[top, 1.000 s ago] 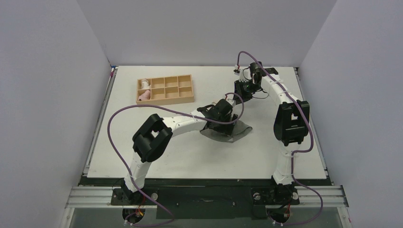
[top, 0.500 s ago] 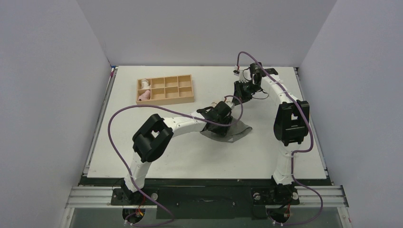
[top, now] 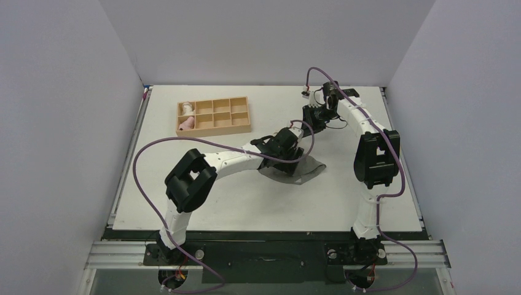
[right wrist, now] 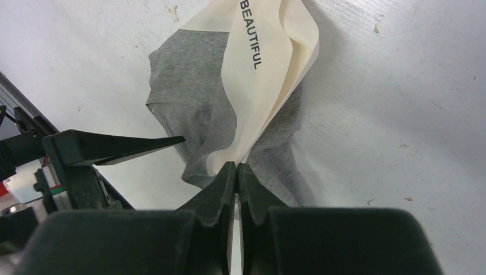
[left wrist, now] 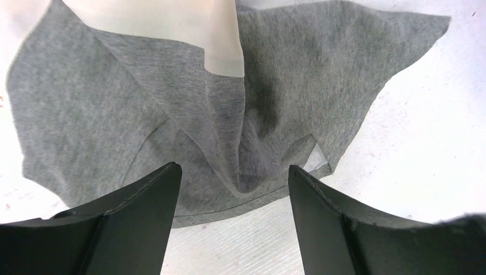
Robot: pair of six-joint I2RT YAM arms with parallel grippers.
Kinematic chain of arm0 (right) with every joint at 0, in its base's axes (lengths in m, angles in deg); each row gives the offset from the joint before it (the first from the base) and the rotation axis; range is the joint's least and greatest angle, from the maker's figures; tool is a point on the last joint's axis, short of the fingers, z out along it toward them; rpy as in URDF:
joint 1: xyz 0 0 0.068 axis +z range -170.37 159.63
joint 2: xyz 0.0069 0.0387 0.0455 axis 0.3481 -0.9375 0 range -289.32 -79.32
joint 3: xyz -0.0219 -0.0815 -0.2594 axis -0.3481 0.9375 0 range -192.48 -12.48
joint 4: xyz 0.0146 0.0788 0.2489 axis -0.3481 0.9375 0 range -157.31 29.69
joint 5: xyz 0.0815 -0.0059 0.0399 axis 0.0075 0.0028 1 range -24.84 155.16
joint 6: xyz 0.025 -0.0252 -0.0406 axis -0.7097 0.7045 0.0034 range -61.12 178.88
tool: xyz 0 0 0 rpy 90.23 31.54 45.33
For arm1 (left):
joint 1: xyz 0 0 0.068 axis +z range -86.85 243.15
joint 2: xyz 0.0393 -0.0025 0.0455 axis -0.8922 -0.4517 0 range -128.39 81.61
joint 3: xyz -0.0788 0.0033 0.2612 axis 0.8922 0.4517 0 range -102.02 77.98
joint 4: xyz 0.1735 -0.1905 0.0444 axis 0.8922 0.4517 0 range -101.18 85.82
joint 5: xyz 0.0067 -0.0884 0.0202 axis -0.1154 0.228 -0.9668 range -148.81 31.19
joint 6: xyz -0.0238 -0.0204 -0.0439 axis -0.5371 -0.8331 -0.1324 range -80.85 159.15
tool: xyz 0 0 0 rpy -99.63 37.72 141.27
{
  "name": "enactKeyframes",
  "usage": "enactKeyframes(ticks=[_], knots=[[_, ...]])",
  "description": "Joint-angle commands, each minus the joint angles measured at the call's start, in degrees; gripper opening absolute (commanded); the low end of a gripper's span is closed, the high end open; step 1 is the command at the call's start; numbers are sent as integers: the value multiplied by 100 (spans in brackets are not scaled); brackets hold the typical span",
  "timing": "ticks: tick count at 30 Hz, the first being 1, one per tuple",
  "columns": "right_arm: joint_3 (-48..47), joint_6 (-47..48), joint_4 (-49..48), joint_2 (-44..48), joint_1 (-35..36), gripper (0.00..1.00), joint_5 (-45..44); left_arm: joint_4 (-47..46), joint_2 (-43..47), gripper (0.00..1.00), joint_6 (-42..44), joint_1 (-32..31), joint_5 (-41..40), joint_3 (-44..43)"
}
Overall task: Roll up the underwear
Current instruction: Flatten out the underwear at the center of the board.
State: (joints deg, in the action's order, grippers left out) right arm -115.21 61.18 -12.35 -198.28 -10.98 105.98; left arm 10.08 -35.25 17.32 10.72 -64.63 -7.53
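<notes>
Lying rumpled on the bench (top: 246,203), a little right of centre, the underwear (top: 307,169) is flanked by both arms.

Its pale beige strip (right wrist: 269,74) is drawn to a point at the right pincer (right wrist: 236,166), whose fingers are pressed together and pinching that strip at the garment's far side. The left pincer (left wrist: 232,172) hangs spread over the grey near edge, one finger on each side of a raised fold. Well apart at far left sits a wooden tray (top: 215,131) holding a pink cloth roll (top: 187,124) and a white cloth roll (top: 186,109).
</notes>
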Motion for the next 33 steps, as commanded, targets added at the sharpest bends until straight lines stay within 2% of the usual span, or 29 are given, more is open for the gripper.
enactKeyframes(ticks=[1, 4, 21, 33], knots=[[25, 81, -104, -78, -33, 0, 145, -149, 466, 65, 272, -9, -262, -18], [20, 85, -101, -100, -34, 0, 146, -188, 492, 57, 245, -18, -151, 26], [65, 103, -101, -157, -33, 0, 213, -144, 297, 43, 42, -77, 116, 64], [-201, 45, -67, -117, -122, 0, 214, -196, 264, 40, 22, -84, 82, 190]])
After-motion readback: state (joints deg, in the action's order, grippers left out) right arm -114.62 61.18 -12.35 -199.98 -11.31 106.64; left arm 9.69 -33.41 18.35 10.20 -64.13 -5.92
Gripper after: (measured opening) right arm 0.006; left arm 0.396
